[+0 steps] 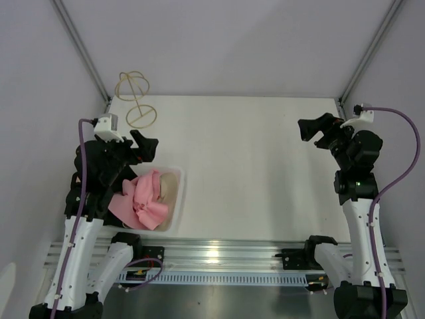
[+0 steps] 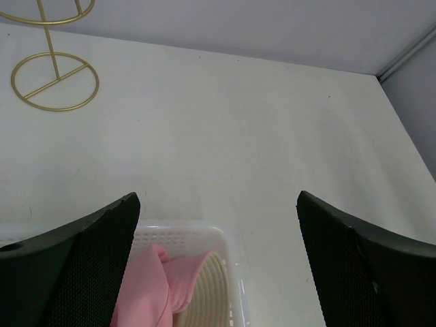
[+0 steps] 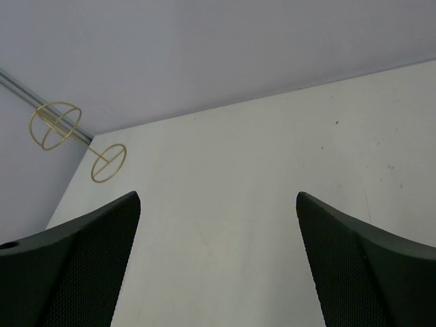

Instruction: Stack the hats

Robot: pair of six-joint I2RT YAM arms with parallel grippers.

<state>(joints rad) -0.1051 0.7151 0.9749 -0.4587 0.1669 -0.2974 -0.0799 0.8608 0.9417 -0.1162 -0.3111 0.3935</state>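
Pale grey walls close in a white bench (image 1: 252,166), with a gold wire hat stand (image 1: 136,100) at its far left corner. At the near left sits a shallow clear plastic tray (image 1: 180,199) holding the hats. Crumpled pink hats (image 1: 143,199) fill its left and middle, though how many I cannot tell. A beige hat (image 1: 170,186) lies against them on the tray's right side, partly covered by pink cloth. The left gripper (image 1: 147,147) hangs over the tray's far edge, jaws wide apart and holding nothing. The right gripper (image 1: 312,135) hangs over bare bench at the right, well apart from the tray, also spread wide and empty.
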